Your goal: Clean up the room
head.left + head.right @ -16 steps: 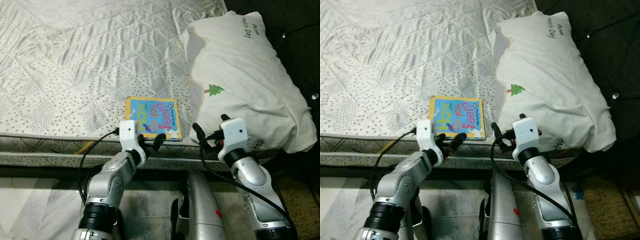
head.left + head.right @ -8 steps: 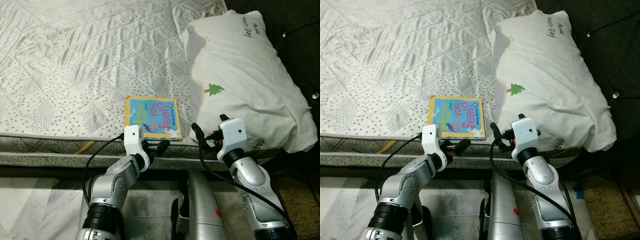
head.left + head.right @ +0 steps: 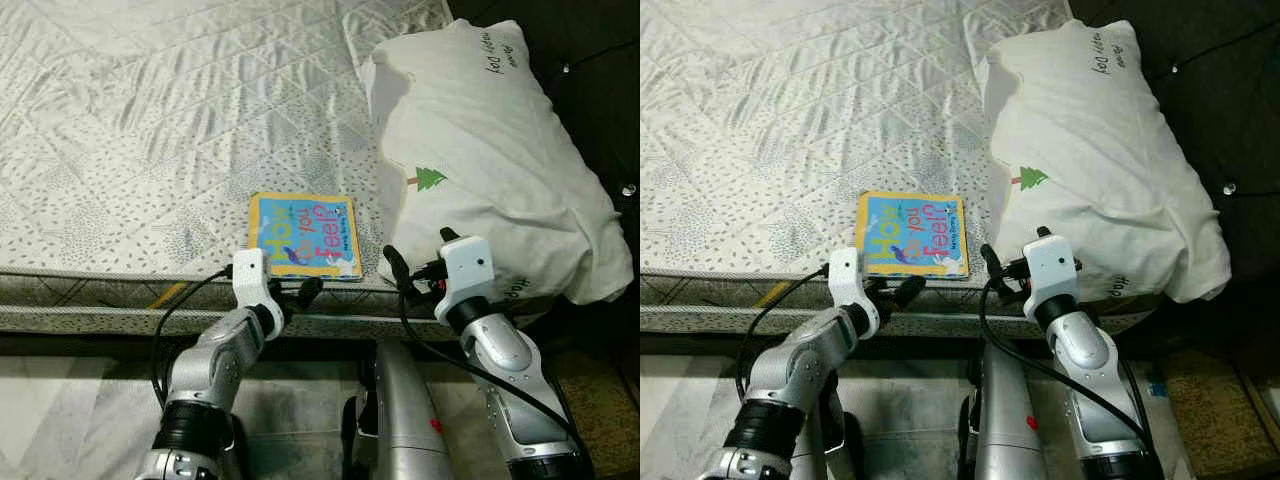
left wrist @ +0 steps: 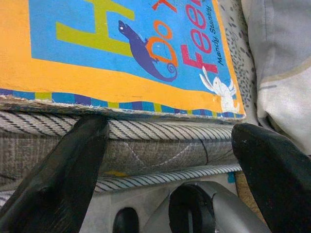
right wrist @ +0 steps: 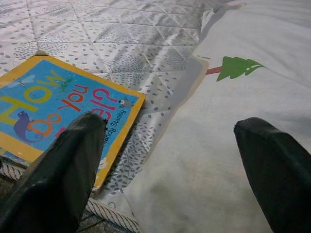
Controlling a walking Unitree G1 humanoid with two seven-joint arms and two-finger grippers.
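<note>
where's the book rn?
Book lies flat at the mattress's near edge, just left of the pillow, beyond the open left pincer.

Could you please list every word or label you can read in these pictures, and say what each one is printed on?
"How Do You Feel?" in big coloured letters on the cover of the book lying at the edge of the bed.
"Mandy Stanley" in small dark letters along the cover's edge, clearest in the left wrist view.
On the pillow, dark script by the top corner ends in "Day"; the rest is too small to read.
Another dark word near the pillow's lower edge is too blurred to read.
</note>
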